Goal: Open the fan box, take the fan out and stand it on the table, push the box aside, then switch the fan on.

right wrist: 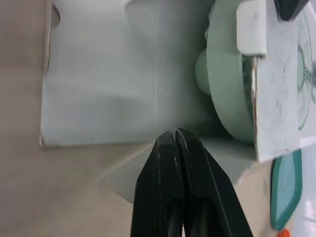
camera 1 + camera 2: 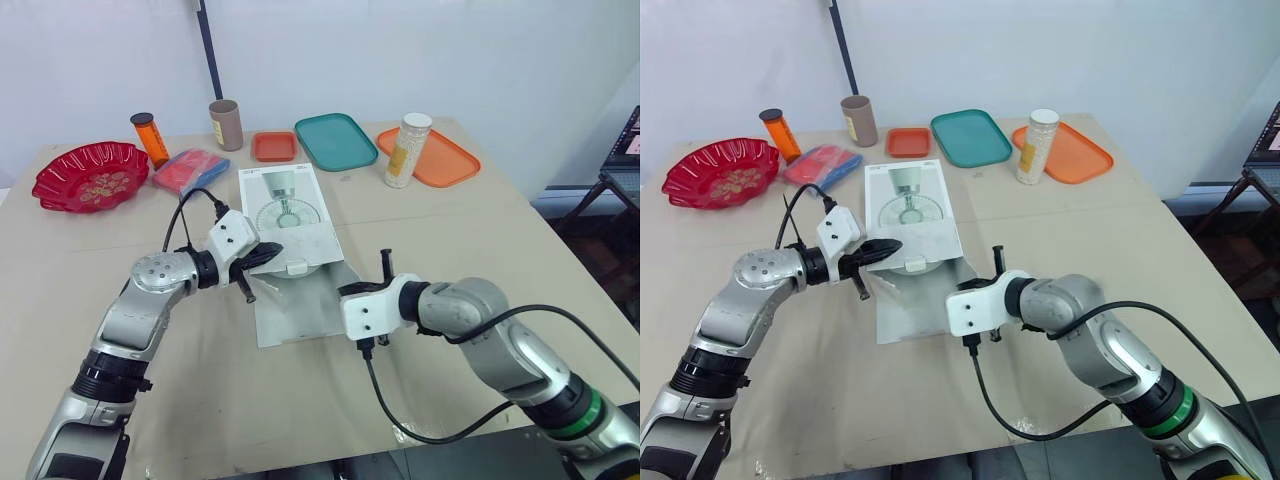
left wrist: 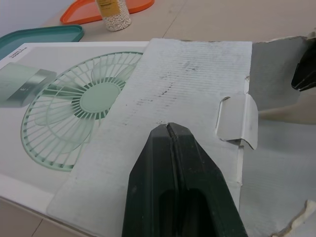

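fan: pale green round plastic fan (image 1: 224, 74), inside the open end of its box, not out yet.
box: white flat cardboard fan box (image 2: 285, 205) with a fan printed on top, mid-table, near end open. Top flap (image 3: 182, 89) is folded back over the print. Bottom flap (image 2: 295, 315) is spread on the table toward the robot.
left gripper (image 3: 170, 133): fingers pressed together with nothing between them, tips resting on the top flap (reads as a hold-down, my guess).
right gripper (image 1: 175, 136): also closed and empty, tips at the right edge of the bottom flap, facing the mouth.
risk, grip: closed fingers can't take the fan, so the right has to spread first. Going in closed would likely shove the fan deeper.
risk, flap: if the left lifts off, the top flap probably springs back over the mouth.
risk, drag: the fan looks snug, so pulling it may slide the light box along unless it's pinned.
risk, clutter: small orange tray (image 2: 273, 146) and teal tray (image 2: 335, 140) sit just beyond the far end. A push that way hits them.
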You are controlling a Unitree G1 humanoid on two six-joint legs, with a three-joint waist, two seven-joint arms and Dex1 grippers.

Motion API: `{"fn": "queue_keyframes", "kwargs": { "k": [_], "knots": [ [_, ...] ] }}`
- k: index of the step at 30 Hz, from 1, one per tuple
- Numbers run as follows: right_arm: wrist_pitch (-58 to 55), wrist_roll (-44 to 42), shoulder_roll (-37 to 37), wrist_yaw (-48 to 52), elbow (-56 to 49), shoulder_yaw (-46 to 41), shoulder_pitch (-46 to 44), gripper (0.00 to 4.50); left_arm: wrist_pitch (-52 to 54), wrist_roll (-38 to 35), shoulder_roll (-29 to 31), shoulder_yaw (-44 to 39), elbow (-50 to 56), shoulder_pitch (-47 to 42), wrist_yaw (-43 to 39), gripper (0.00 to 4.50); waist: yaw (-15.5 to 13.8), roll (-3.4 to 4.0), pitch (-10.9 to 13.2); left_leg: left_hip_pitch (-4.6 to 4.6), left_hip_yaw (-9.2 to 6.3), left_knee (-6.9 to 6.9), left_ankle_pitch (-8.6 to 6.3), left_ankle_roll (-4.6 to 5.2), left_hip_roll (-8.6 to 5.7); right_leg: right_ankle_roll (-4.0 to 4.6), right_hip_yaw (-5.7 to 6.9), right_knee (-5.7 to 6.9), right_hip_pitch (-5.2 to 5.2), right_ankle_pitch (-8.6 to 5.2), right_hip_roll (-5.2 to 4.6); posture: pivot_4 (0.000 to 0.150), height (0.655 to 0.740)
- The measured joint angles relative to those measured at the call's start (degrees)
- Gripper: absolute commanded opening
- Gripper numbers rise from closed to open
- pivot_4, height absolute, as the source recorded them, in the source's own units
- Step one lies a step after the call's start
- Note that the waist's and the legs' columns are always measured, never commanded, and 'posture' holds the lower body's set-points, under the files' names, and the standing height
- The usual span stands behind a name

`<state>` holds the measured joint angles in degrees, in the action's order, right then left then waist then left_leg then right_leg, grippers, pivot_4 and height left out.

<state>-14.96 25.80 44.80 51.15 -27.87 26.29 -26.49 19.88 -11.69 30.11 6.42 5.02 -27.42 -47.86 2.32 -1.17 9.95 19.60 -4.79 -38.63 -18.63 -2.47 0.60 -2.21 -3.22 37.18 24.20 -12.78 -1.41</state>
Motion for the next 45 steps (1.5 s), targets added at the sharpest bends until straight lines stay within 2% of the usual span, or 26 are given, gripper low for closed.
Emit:
{"fn": "queue_keyframes", "kwargs": {
  "k": [5, 9, 16, 35, 45],
  "knots": [
    [0.5, 1.03, 0.09, 0.26, 0.0, -1.5, 1.22, 0.03, -0.46, 0.04, -0.43, 0.04, -0.53, -0.09, -0.01, 0.0, -0.01, 0.0, 0.0, 0.0, 0.0, 0.0, 0.0, 0.0, 0.0, 0.0, 0.0, 0.0, 0.0, 0.0, 0.0, 0.15, 0.74],
    [-0.18, 1.12, -2.67, -0.21, 1.39, -1.63, 2.06, 0.03, -1.03, 0.05, -0.87, 0.1, -1.1, -0.23, -0.03, 0.0, 0.0, 0.0, 0.0, 0.0, 0.0, 0.0, 0.0, 0.0, 0.0, 0.0, 0.0, 0.0, -0.01, 0.0, 0.0, 0.15, 0.74],
    [0.89, 0.73, -5.08, -3.26, 9.92, -3.42, 2.23, 0.03, -1.11, 0.05, -0.99, 0.09, -1.14, -0.24, -0.05, 0.0, 0.02, -0.01, 0.0, 0.0, 0.01, 0.0, 0.0, 0.0, 0.0, 0.0, 0.0, 0.0, -0.01, 0.0, -0.01, 0.15, 0.74],
    [9.68, -1.57, -13.35, -10.91, 25.73, -4.76, -5.0, 0.03, -1.1, -0.04, -0.98, 0.05, -0.77, 0.06, 0.0, 0.0, 0.27, 0.0, -0.01, -0.01, 0.02, 0.0, 0.0, -0.01, 0.02, 0.01, -0.01, 0.02, 0.0, 0.01, 0.0, 0.15, 0.74],
    [11.63, -3.67, -13.58, -11.17, 26.95, -5.92, -4.76, 0.03, -1.02, -0.03, -1.17, 0.06, -0.57, 0.07, 0.22, 0.0, 0.28, 0.0, -0.01, 0.0, 0.02, 0.01, 0.0, 0.0, 0.02, 0.01, -0.02, 0.02, 0.02, 0.0, 0.0, 0.15, 0.74]
  ]
}}
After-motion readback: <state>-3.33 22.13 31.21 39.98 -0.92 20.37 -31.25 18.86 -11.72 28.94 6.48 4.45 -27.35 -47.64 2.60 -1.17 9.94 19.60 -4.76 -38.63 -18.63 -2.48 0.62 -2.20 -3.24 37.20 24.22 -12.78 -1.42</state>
